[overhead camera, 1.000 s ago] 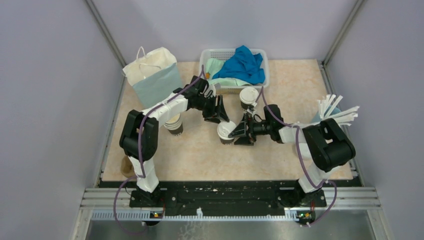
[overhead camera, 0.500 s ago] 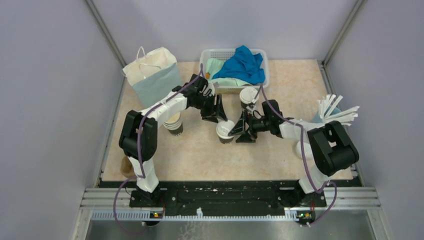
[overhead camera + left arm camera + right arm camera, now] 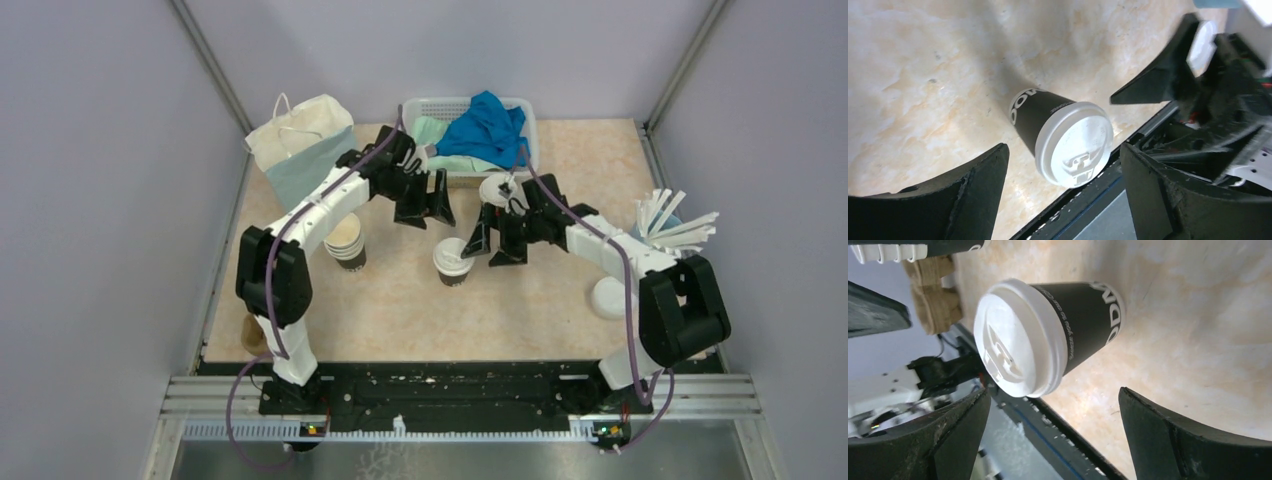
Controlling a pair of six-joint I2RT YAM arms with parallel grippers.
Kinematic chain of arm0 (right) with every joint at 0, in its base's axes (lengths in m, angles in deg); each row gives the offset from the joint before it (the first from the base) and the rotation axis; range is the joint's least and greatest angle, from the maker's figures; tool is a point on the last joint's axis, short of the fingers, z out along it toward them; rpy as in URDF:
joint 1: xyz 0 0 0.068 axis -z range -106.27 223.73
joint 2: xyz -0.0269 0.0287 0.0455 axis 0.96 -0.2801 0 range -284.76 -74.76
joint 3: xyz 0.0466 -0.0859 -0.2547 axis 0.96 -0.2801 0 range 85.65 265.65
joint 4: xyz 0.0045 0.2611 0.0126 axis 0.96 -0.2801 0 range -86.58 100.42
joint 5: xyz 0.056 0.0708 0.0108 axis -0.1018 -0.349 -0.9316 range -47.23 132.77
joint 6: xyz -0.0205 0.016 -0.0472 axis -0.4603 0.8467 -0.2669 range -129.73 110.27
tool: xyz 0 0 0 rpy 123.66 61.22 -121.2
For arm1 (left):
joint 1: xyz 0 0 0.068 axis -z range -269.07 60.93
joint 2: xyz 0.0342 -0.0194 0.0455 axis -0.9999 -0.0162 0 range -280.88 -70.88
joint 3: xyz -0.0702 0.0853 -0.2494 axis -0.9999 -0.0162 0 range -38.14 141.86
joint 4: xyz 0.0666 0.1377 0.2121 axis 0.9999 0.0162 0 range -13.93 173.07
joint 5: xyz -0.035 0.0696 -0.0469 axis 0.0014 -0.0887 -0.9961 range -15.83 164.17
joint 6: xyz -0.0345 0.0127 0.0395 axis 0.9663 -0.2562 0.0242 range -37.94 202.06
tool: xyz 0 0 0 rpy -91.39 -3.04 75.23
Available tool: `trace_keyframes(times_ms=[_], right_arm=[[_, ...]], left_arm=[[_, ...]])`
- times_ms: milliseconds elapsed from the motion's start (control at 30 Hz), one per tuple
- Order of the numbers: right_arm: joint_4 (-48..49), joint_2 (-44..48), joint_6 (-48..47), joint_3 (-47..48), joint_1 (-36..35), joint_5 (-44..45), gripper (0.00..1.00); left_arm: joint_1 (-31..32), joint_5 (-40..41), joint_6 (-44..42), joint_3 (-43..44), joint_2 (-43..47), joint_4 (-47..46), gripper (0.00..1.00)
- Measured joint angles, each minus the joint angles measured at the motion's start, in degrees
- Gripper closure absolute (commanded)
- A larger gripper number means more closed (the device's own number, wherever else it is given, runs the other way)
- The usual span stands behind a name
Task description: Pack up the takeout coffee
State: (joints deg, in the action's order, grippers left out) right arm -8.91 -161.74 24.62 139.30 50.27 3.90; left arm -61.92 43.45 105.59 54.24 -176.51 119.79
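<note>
Beige tabletop (image 3: 400, 300) bears lidded cup (image 3: 452, 262), apart from left tool (image 3: 425, 214), right tool (image 3: 495, 247).

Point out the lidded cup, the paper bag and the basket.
lidded cup (image 3: 452, 258), top view, its lid
paper bag (image 3: 298, 160), top view, its side
basket (image 3: 428, 104), top view, far rim

Lidded cup (image 3: 452, 262) centre, cup stack (image 3: 347, 243) to its left, basket (image 3: 432, 102) behind, paper bag (image 3: 305, 150) back left.

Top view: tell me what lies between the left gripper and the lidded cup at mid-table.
Only bare tabletop; the open left gripper stands clear of the lidded cup, as the top view shows.
</note>
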Motion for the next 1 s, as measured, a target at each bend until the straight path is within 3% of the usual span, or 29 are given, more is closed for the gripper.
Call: trace_keyframes(times_ms=[233,533,700,1000], right_arm=[[-17.6,-1.1,-12.1,18.3,-7.4,16.8,0.01],[-31.2,-12.3,-20.2,40.0,-20.5,35.9,0.01],[-34.6,-17.2,-22.8,41.8,-24.3,39.6,0.03],[-35.9,-18.5,-23.4,41.6,-24.3,42.5,0.05]], left_arm=[[-0.4,6.7,-1.3,0.6,8.0,4.3,0.06],[-1.5,13.8,-0.9,-2.3,26.4,-0.4,0.03],[-1.2,16.5,-1.0,-2.4,29.7,-1.3,0.03],[-1.2,23.2,-1.2,-5.0,33.5,-1.2,0.03]])
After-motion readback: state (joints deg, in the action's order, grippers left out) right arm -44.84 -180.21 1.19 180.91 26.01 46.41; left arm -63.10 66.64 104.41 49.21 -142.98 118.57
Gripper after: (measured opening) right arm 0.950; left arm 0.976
